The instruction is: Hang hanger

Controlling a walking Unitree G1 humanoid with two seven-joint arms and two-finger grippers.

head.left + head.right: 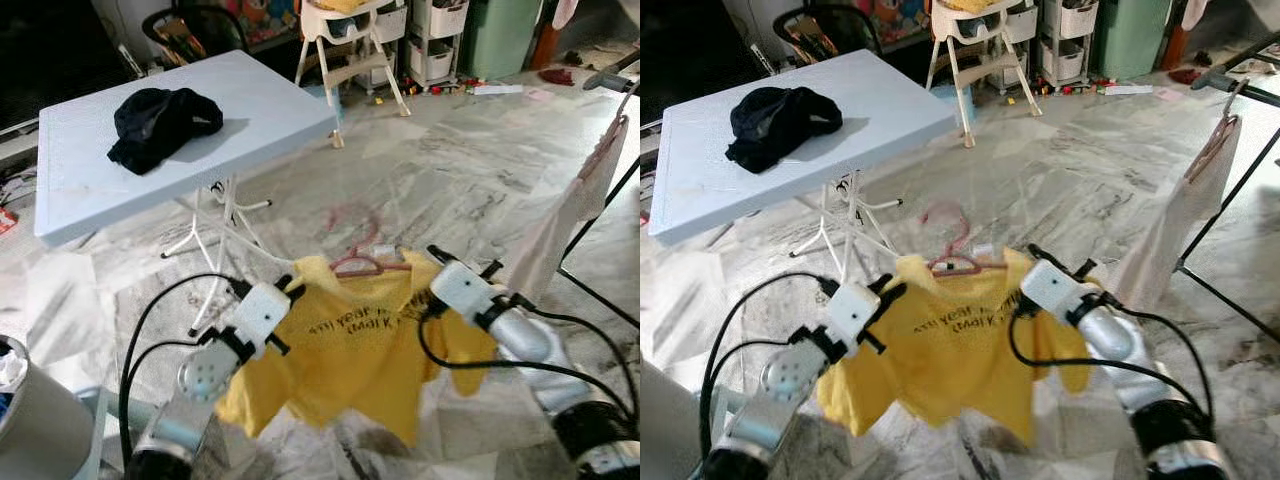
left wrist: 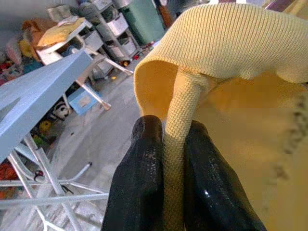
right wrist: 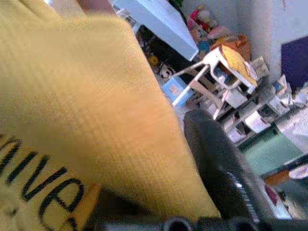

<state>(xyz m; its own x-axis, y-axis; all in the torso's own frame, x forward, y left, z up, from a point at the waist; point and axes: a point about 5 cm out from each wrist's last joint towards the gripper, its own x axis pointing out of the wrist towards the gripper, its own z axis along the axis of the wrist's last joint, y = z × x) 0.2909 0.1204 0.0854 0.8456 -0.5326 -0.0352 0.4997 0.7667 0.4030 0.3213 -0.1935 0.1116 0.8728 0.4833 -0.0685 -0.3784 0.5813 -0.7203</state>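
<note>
Hanger (image 1: 358,265) inside the yellow shirt (image 1: 350,350) is carried between both grippers, left gripper (image 2: 174,144) pinched on a shoulder fold, right gripper (image 1: 432,256) at the other shoulder with a grip you cannot tell, so you next carry it to the drying rack (image 1: 610,80) at 2 o'clock.

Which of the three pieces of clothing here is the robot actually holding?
The yellow T-shirt on the pink hanger, pinched at each shoulder by a tool. The black garment lies on the table; the pale one hangs on the rack.

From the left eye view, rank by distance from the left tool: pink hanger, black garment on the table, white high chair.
1. Pink hanger, just right of the left tool.
2. Black garment, ahead on the table.
3. White high chair, farthest, at the back.
</note>
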